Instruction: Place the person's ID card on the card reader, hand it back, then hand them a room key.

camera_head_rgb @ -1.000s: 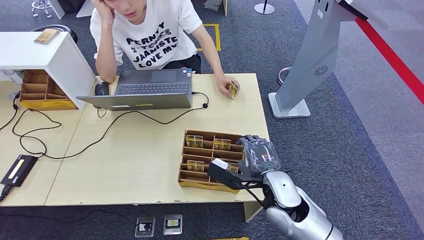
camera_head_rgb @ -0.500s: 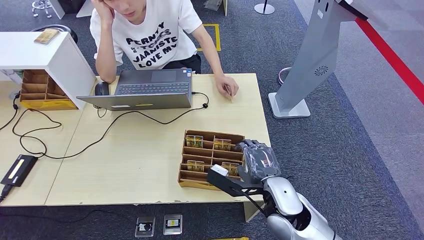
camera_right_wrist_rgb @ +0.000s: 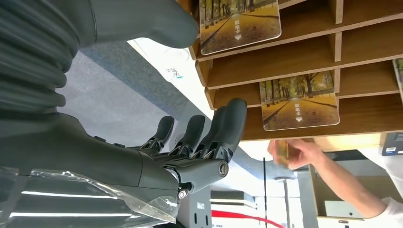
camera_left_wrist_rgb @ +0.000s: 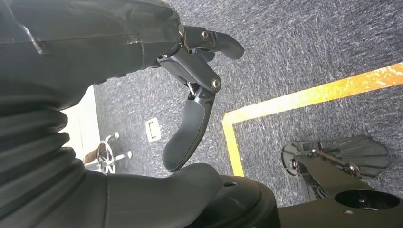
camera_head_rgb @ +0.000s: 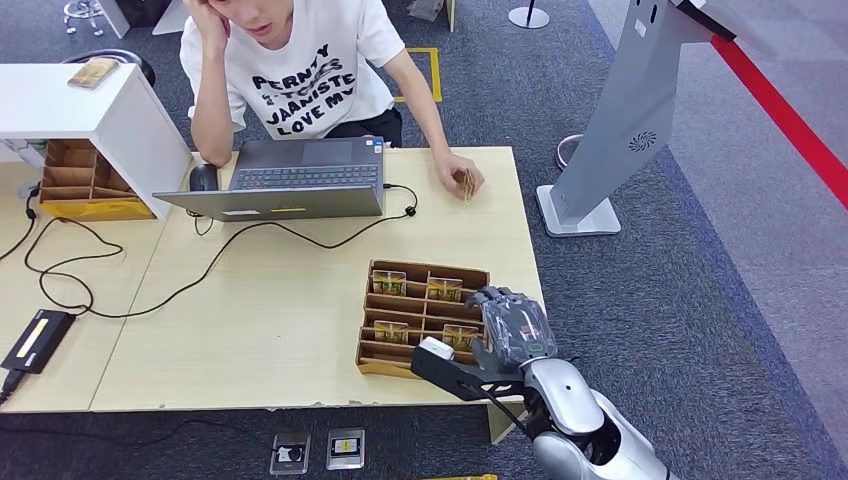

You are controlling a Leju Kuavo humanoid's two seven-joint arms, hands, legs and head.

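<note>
Wooden desk [camera_head_rgb: 300, 300]: with the right hand [camera_head_rgb: 512, 325] empty and fingers spread over the card tray [camera_head_rgb: 375, 362], lower onto one room key [camera_head_rgb: 460, 335].

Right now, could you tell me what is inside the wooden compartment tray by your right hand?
The wooden tray holds four visible room key cards, lying in separate slots. My right hand covers the tray's corner nearest me, so that slot's contents cannot be seen.

Head view looks down on the table [camera_head_rgb: 300, 310]; right wrist view, seemingly inverted, nears its card tray [camera_head_rgb: 420, 320].
</note>
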